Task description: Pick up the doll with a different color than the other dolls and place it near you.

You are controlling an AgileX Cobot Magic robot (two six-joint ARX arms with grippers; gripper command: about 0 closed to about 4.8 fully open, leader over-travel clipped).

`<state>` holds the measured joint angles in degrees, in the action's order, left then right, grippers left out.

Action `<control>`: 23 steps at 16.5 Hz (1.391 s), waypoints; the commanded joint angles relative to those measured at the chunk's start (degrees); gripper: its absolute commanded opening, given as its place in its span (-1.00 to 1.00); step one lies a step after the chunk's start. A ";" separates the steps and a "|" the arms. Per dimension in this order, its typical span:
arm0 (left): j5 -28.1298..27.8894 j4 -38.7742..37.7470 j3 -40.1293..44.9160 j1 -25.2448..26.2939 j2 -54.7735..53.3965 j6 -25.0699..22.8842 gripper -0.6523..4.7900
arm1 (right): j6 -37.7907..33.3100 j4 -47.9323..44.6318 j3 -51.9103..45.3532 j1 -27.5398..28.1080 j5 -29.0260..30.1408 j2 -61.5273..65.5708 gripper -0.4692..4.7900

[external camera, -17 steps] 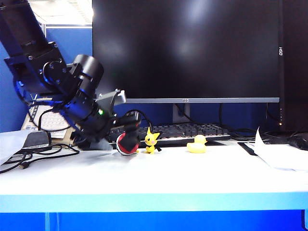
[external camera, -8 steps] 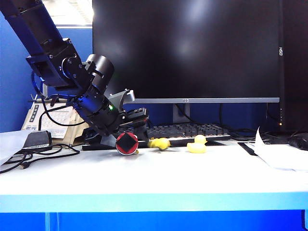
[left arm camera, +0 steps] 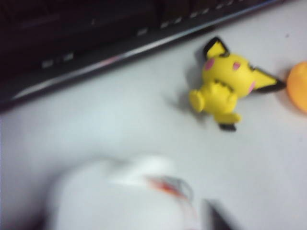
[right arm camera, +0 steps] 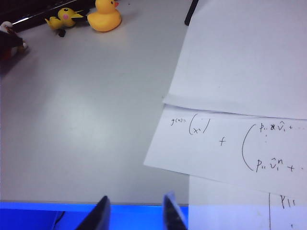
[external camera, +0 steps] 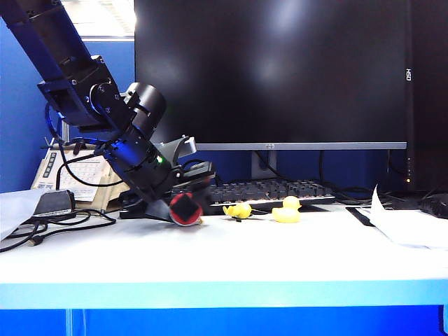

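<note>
White smooth table (external camera: 280,259); round red doll (external camera: 185,208) beside the fallen yellow pointy-eared figure (external camera: 238,210).
Left gripper (external camera: 190,194) met the doll, grip unclear; right gripper (right arm camera: 133,211) stood apart, well away.

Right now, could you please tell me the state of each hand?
Left hand: at the red-and-white doll; open, whether closing cannot be told.
Right hand: open, empty, over the table's front edge.
</note>
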<state>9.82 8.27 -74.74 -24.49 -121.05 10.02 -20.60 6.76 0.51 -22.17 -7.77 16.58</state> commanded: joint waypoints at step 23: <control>-3.89 -19.98 1.25 -15.50 19.98 -3.45 -0.78 | -0.17 -1.01 -0.13 -0.09 -0.04 -0.11 -0.27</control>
<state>7.75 -13.08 -73.73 -38.81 -101.82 6.42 -20.58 6.76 0.51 -22.17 -7.77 16.58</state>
